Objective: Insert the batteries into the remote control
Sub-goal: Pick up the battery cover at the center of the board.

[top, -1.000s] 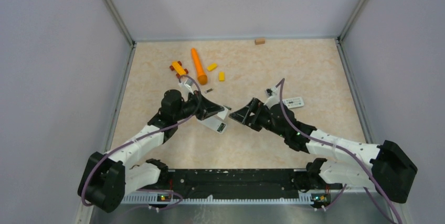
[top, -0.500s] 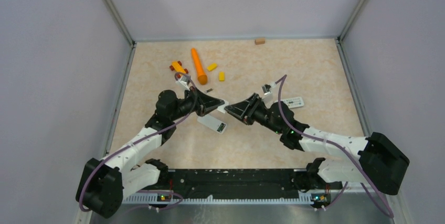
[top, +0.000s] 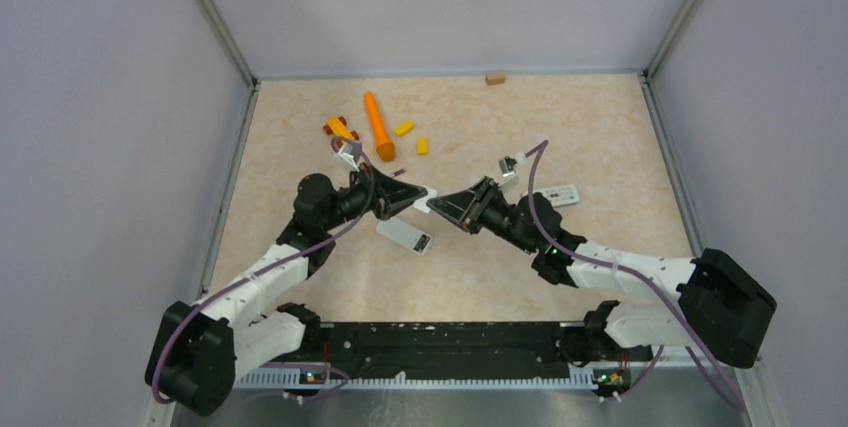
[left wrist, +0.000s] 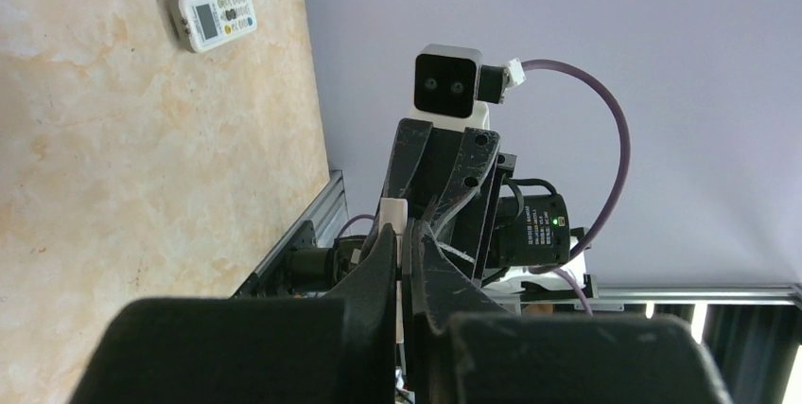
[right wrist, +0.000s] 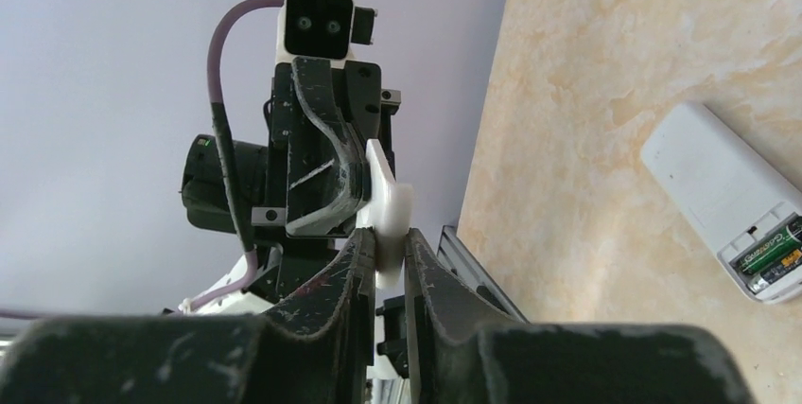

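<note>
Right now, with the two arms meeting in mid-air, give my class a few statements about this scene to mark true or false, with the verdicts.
1. The left gripper and the right gripper both clamp one thin white plastic cover. True.
2. A white remote control lies face down with its battery bay open. True.
3. That bay is empty. False: two green-labelled batteries sit in it.
4. The orange carrot-shaped toy lies between the two grippers. False: it lies farther back, beyond the left gripper.
5. The right gripper holds the second white remote, the one lying face up with its screen showing. False: it lies loose, apart from both grippers.
</note>
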`<state>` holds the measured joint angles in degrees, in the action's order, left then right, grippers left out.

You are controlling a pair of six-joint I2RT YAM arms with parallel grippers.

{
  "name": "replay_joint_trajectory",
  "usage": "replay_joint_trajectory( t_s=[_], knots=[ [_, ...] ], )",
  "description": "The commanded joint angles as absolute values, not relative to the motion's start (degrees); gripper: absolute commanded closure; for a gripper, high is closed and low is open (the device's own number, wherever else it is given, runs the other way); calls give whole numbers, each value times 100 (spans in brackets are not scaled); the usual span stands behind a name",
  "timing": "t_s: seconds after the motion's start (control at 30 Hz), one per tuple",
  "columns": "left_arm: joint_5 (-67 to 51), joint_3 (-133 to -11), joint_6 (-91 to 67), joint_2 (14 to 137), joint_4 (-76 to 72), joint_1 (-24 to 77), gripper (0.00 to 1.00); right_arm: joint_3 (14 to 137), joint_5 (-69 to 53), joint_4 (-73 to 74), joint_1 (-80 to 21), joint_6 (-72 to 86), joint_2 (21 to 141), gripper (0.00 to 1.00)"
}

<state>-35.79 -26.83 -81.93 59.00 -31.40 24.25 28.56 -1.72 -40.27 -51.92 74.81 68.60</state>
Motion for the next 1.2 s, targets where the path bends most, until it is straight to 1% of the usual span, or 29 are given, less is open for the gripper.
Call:
replay_joint_trajectory(
  t_s=[0.0, 0.07, 0.1, 0.13, 0.17, 0.2, 0.27, 0.3, 0.33, 0.37, 0.53, 0.6, 0.73, 0.87, 1.03, 1.17],
  knots=[
    [-3756, -2604, -8116, 5879, -3461, 2426, 100, 2930, -171, -4598, -5172, 7314, 6824, 91],
    [-3751, -2593, -8056, 5846, -3379, 2426, 99, 2927, -143, -4555, -5164, 7274, 6814, 99],
    [-3748, -2593, -7998, 5817, -3354, 2426, 94, 2925, -127, -4548, -5171, 7269, 6825, 100],
    [-3739, -2604, -7913, 5792, -3311, 2424, 84, 2922, -127, -4514, -5169, 7263, 6823, 100],
    [-3697, -2651, -7789, 5735, -3125, 2422, 67, 2903, -117, -4503, -5173, 7256, 6821, 100],
    [-3602, -2733, -7637, 5640, -2867, 2425, 54, 2865, -115, -4527, -5172, 7238, 6825, 100],
    [-3395, -2901, -7247, 5484, -2271, 2426, 31, 2779, -41, -4426, -5174, 7268, 6801, 100],
    [-3252, -2995, -7066, 5407, -1961, 2417, 21, 2737, -28, -4323, -5173, 7288, 6783, 100],
    [-3095, -3067, -6871, 5339, -1639, 2417, 14, 2675, -27, -4263, -5169, 7296, 6767, 100],
    [-2936, -3129, -6712, 5283, -1346, 2413, 10, 2625, 99, -4211, -5170, 7296, 6774, 100],
    [-1878, -3188, -5937, 5005, -82, 2320, 2, 2636, 184, -3415, -5176, 7541, 6940, 100],
    [-1331, -3186, -5647, 4948, 636, 2273, 1, 2645, 241, -3212, -5197, 7679, 7103, 100],
    [-805, -3224, -5252, 4936, 1281, 2156, 1, 2834, 478, -2784, -5319, 7874, 7509, 100],
    [-910, -3109, -5166, 5000, 1472, 1857, 1, 3111, 702, -2425, -5503, 7974, 7907, 100],
    [-1131, -2820, -5173, 5173, 1347, 1473, 1, 3194, 756, -2583, -5566, 7948, 8219, 100],
    [-1481, -2689, -5129, 5618, 816, 1101, 2, 3122, 649, -2731, -5572, 7952, 8207, 100]
  ],
)
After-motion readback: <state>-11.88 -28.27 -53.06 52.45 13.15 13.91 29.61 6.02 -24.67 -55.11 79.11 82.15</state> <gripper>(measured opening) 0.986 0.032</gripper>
